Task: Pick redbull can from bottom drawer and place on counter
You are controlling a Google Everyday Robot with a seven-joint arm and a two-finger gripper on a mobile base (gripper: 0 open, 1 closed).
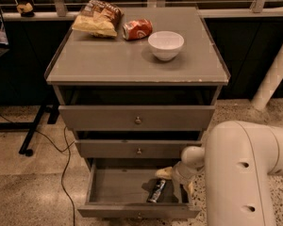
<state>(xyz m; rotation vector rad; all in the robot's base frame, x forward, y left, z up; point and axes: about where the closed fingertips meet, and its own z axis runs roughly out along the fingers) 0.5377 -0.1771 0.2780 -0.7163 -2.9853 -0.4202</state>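
Note:
The bottom drawer [113, 192] is pulled open. The redbull can [156, 191] lies on its side on the drawer floor, toward the right. My gripper [172, 177] hangs over the right part of the drawer, just above and right of the can, with a pale fingertip [163, 173] pointing left. Only the right edge of the hand is hidden behind my white arm [245, 173]. The counter [108, 60] is the grey top of the cabinet.
On the counter stand a white bowl [165, 44], a red-orange soda can [137, 29] on its side and a chip bag [97, 18]. The two upper drawers [137, 119] are slightly open. A cable [63, 173] runs across the floor at left. A white pillar [273, 74] stands at right.

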